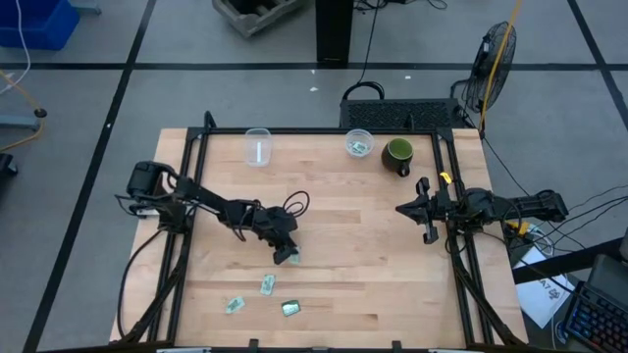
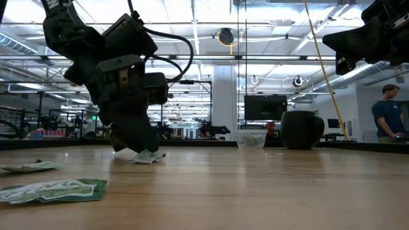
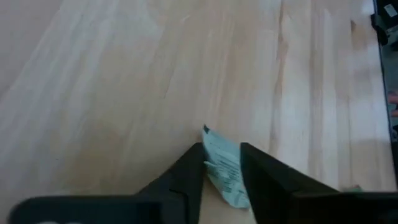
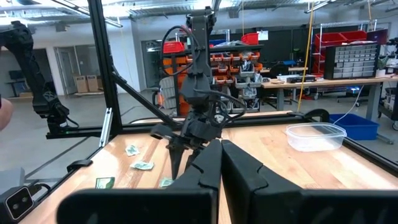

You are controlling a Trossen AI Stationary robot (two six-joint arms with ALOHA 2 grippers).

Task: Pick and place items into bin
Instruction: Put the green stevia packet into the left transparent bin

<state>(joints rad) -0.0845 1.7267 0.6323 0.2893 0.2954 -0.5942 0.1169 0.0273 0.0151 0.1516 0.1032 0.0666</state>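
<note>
Several small pale green packets lie on the wooden table. My left gripper is down at the table's middle, closing on one pale packet. Two more pale packets and a darker green one lie flat toward the near edge. A clear round tub at the far edge has a packet inside it. My right gripper hangs shut and with nothing in it at the table's right side. My left gripper has the pale packet between its two closing fingers, which stand at the packet's two side edges. The fingers slant down from the table's left. The packet's lower part rests on the tabletop, and its far corner sticks out past the fingertips.
A second clear tub and a dark green mug stand along the far edge. A black frame rail borders the table's sides. Bare wood lies between the two arms. A person stands in the room beyond.
</note>
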